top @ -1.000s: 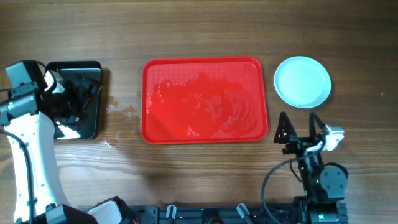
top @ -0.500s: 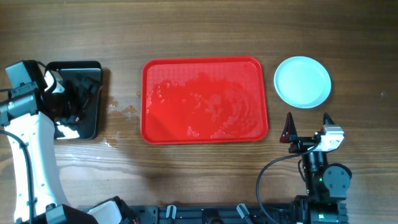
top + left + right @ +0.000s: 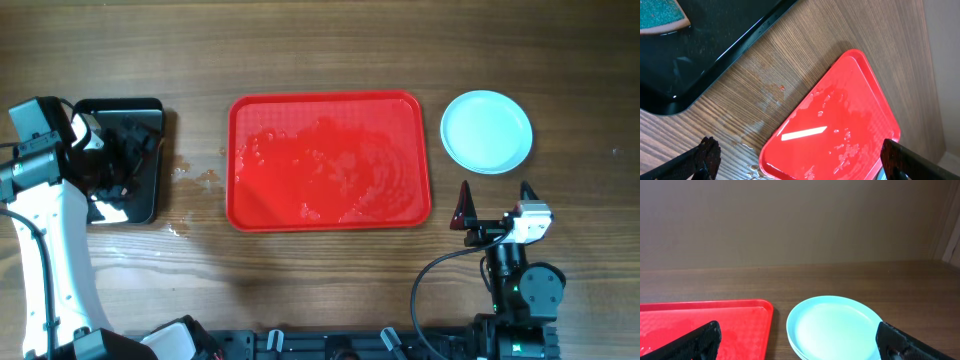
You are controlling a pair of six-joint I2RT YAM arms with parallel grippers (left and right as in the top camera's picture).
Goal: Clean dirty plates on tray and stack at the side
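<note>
The red tray [image 3: 330, 160] lies mid-table, wet, with no plates on it. The pale mint plates [image 3: 487, 131] sit stacked on the table right of the tray. My right gripper [image 3: 494, 196] is open and empty, in front of the stack and apart from it. In the right wrist view the plates [image 3: 835, 327] lie between my open fingers [image 3: 700, 337], with the tray [image 3: 705, 325] to the left. My left gripper [image 3: 122, 160] is over the black tray, open and empty. The left wrist view shows the red tray [image 3: 840, 125] beyond my fingers [image 3: 706, 152].
A smaller black tray [image 3: 150, 108] stands at the far left with water in it. A teal sponge [image 3: 660, 12] lies in it. Small water puddles [image 3: 195, 177] spot the wood between the two trays.
My right gripper has swung right to face the plate stack. It has held still for the last half second. The left arm has not moved.
</note>
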